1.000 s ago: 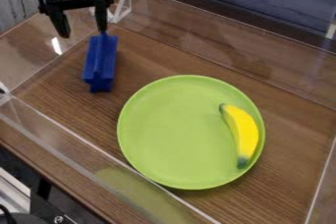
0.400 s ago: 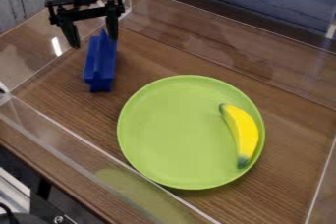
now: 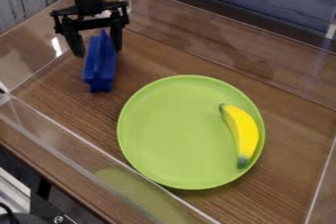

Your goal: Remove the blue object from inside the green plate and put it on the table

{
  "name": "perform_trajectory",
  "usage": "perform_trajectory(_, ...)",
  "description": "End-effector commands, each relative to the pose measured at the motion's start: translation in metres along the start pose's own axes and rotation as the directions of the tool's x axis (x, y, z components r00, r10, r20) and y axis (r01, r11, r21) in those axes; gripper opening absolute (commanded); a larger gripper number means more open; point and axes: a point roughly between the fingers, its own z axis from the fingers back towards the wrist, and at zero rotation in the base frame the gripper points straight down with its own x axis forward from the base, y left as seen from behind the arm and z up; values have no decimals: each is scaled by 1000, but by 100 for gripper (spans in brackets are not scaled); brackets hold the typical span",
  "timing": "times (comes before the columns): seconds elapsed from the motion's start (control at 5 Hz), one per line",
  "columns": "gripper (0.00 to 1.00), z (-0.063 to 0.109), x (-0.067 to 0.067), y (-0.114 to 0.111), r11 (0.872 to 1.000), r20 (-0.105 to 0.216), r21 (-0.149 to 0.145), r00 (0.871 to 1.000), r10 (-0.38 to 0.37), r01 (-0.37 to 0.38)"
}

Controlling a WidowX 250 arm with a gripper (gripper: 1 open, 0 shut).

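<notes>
The blue object (image 3: 100,64) is a deep-blue ridged block lying on the table (image 3: 171,46), left of the green plate (image 3: 191,132) and outside its rim. My gripper (image 3: 93,41) hangs directly over the block's far end, pointing down, with its two black fingers (image 3: 120,41) spread wide on either side of that end. Nothing is gripped; the jaws stand open. The lime-green plate holds only a yellow banana (image 3: 241,136) near its right rim.
Clear acrylic walls (image 3: 79,154) run along the front-left and back of the wood-grain table. A dark backdrop stands behind the far wall.
The gripper has come down and shifted slightly toward the block, from above and behind it to straddling its far end. Block, plate and banana have not moved.
</notes>
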Motion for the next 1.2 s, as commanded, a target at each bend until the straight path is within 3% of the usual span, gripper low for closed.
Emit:
perform_trajectory(0.0,100,47,-2,-9,999,104,-37,995,3,1)
perform_trajectory(0.2,100,59,-3,-12,998,118,-53,993,30,-24)
perform_trajectory(0.4,0,65,-3,-10,999,114,-43,994,4,1)
perform_trajectory(0.6,100,67,-2,-9,999,108,-33,994,-21,24)
perform_trajectory(0.8,0,44,-6,-15,999,102,-25,994,-34,37)
perform_trajectory(1.0,100,25,-11,-23,998,98,-17,994,-56,58)
